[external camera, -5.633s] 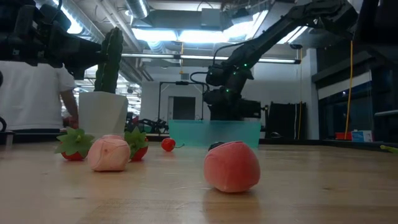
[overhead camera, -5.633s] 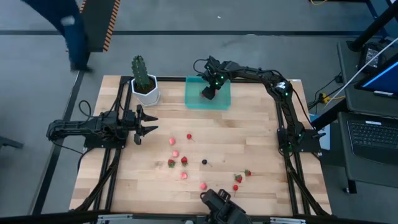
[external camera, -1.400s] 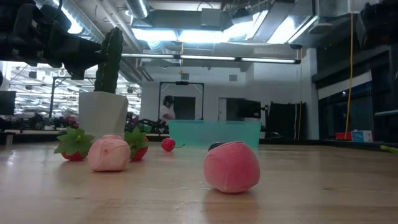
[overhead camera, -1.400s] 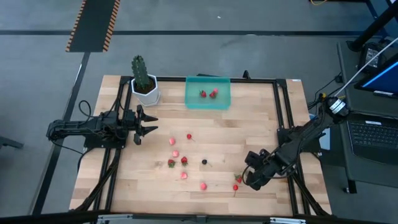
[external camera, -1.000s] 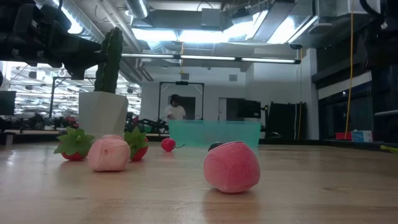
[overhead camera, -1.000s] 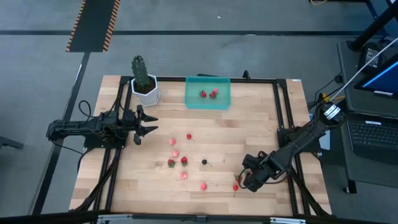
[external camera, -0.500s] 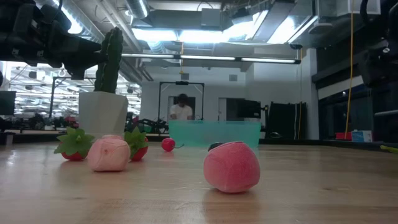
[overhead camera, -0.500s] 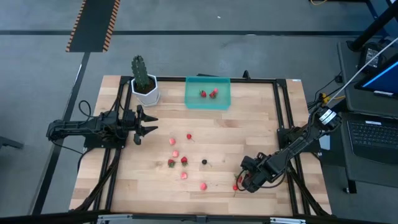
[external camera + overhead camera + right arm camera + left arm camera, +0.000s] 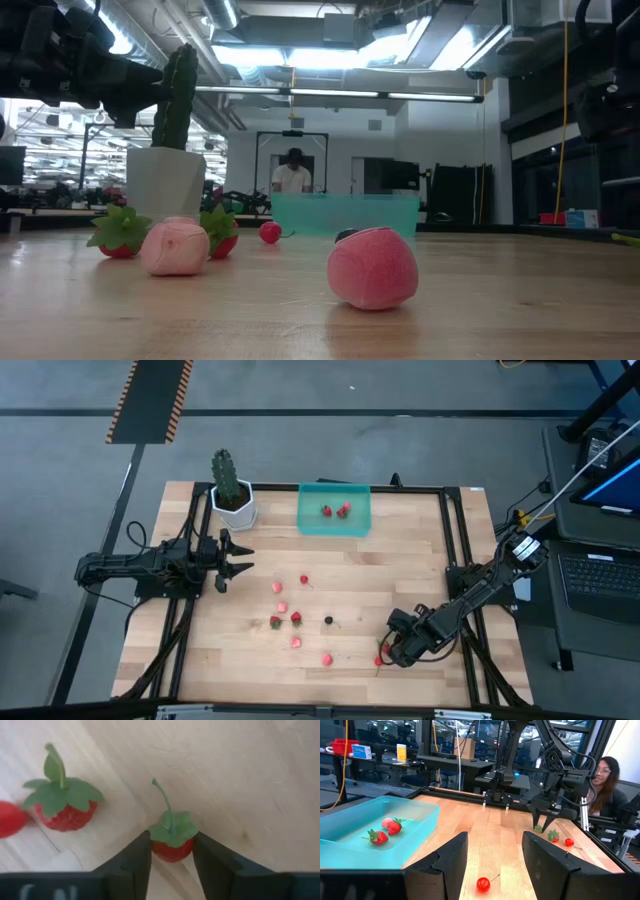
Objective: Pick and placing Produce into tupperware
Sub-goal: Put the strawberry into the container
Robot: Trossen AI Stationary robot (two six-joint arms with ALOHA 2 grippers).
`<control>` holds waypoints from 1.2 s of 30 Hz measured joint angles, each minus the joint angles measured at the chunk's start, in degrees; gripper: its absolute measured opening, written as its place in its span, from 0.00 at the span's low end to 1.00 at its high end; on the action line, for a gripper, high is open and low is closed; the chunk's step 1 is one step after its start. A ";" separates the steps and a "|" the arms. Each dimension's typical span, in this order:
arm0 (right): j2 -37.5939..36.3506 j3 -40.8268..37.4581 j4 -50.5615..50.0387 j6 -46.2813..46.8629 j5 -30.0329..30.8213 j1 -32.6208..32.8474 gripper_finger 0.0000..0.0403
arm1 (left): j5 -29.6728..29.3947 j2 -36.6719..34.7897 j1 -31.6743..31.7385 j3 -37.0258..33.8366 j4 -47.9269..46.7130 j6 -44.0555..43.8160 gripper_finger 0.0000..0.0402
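Right gripper (image 9: 171, 851) at table's five o'clock, fingers pinching a small strawberry (image 9: 171, 842) by its sides. Possible slip on lifting, grip low and narrow. Tupperware (image 9: 334, 510) at twelve o'clock. Left gripper (image 9: 235, 557) spread, idle at nine o'clock.

Wood table (image 9: 420, 570) w/ scattered berries (image 9: 296, 618), teal tupperware (image 9: 335, 523), cactus pot (image 9: 233, 507).

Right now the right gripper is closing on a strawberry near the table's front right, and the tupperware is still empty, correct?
Not quite. The tupperware already holds strawberries, as the high view shows. The rest stands: the right gripper has a strawberry between its fingers near the table's front right.
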 joint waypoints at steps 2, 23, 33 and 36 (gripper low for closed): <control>-0.02 0.00 0.49 0.44 0.01 0.00 0.30 | -0.01 0.00 -0.02 0.02 -0.01 -0.01 0.45; 0.20 7.51 -8.10 3.35 4.20 -0.04 0.28 | 0.00 0.00 0.00 0.01 -0.02 -0.20 0.45; -0.09 18.17 -12.22 -11.77 12.57 -6.39 0.28 | 0.00 0.00 0.00 0.02 -0.02 -0.20 0.45; -0.09 22.30 -12.19 -19.80 14.62 -11.13 0.27 | 0.00 0.00 0.00 0.01 0.00 -1.11 0.45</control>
